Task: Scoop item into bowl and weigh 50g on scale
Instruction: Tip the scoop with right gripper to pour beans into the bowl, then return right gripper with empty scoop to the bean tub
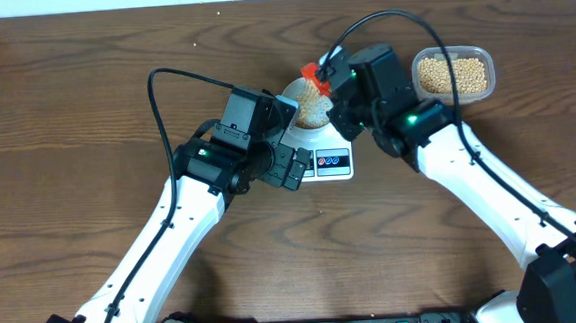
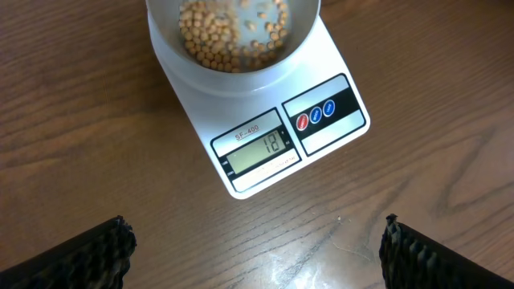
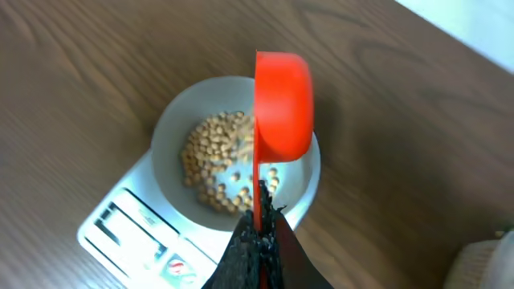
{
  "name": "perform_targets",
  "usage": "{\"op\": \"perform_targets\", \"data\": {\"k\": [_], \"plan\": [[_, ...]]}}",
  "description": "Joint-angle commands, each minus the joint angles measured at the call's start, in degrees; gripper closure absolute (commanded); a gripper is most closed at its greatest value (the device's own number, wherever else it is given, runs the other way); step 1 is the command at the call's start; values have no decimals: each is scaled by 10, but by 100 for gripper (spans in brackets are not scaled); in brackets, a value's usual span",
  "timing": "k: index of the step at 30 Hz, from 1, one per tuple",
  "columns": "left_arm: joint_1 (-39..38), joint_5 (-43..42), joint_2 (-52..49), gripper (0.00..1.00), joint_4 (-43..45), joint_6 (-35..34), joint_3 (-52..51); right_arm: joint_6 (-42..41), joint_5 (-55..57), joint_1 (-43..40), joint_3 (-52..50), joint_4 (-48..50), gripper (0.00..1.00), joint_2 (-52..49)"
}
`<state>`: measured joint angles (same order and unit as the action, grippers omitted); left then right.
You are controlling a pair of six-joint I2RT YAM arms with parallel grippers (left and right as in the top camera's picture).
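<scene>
Upper centre of the overhead view, the scale (image 1: 333, 164) sits on the wooden bench (image 1: 67, 145), and the bowl (image 1: 311, 126) stands on its platform, covering the end away from the display. A shallow heap of beans (image 1: 309, 102) lies in the bowl. At the upper right of that view, well apart from the scale, a clear tub (image 1: 451, 50) holds many more of the same beans.

The right jaws are closed on the handle of a red scoop (image 3: 283, 104). In the right wrist view the scoop is turned on its side above the bowl's right rim, its cup showing no beans from this angle. The beans (image 3: 213, 160) below gather toward the left half of the bowl (image 3: 169, 128).

The left jaws stand wide open and grip nothing; their dark fingertips (image 2: 88, 253) show at the two lower corners of the left wrist view, above bare bench just short of the scale (image 2: 241, 181). The grey display faces that camera and reads a two-digit figure starting with 1; I cannot tell the second digit for sure. Red and blue buttons (image 2: 315, 114) sit just beside the display.
</scene>
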<state>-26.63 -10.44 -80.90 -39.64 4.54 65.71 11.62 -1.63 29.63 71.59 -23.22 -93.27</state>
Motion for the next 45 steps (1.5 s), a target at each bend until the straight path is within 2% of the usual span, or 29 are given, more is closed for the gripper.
{"op": "perform_targets", "data": {"k": [1,8,12,16,21,27,38,45], "plan": [[3,-5,-4,0,0,4,-1,72,52,16,5,-4,99,11],[3,-5,-4,0,0,4,-1,103,58,30,5,-4,99,11],[3,-5,-4,0,0,4,-1,58,50,22,5,-4,99,13],[3,-5,-4,0,0,4,-1,28,-11,-1,5,-5,99,28],[3,-5,-4,0,0,4,-1,-10,-103,-68,5,-4,99,66],[3,-5,-4,0,0,4,-1,-43,-212,-196,5,-19,99,92],[3,-5,-4,1,0,4,-1,-43,-195,-361,5,-75,99,82],[3,-5,-4,0,0,4,-1,-37,-127,-388,5,-89,99,36]]}}
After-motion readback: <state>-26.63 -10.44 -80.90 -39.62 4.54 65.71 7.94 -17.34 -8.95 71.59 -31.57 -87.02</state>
